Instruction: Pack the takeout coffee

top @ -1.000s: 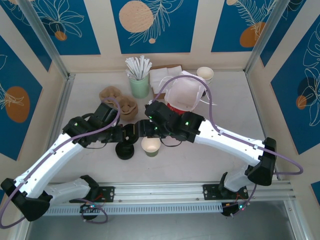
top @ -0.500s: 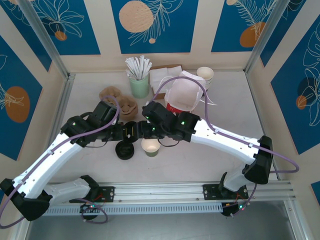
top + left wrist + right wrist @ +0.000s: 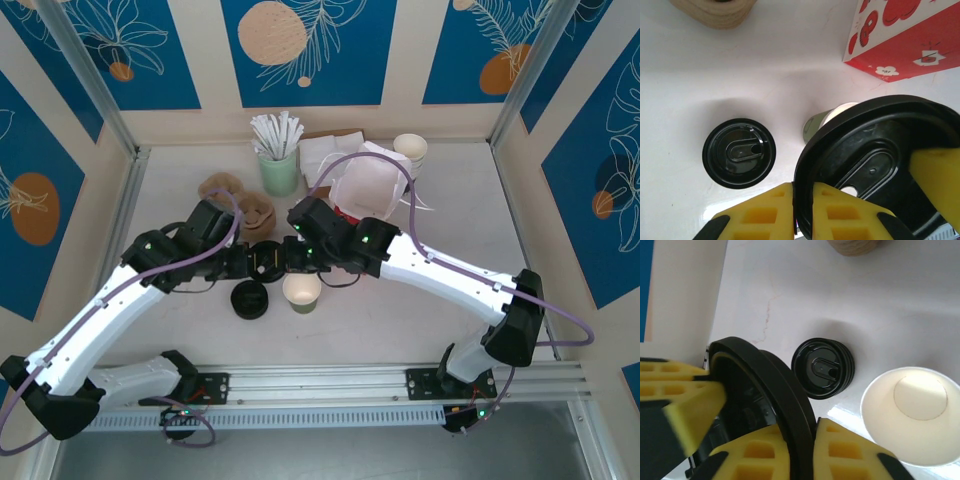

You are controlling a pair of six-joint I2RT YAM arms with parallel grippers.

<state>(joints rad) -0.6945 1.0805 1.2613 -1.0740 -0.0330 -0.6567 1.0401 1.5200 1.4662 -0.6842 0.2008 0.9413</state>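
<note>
With left gripper (image 3: pixel 252 266) and right gripper (image 3: pixel 292 258) both pinching the rim of one black lid (image 3: pixel 268 262), shows the pair drawn slightly toward 12 o'clock within the last second, leaving the takeout coffee (image 3: pixel 302 290) open and lidless mid-way across the tabletop (image 3: pixel 400 320), at 4 o'clock of that lid. Reads as a handover or regrip rather than capping, so keeps the cup unready for the red bag (image 3: pixel 905 40) at its 1 o'clock. Takes in a second lid (image 3: pixel 249 300) flat at the cup's 9 o'clock, tan ridged pieces (image 3: pixel 225 188) and a green straw holder (image 3: pixel 279 172) behind, and puts only the right wrist between cup and bag.
</note>
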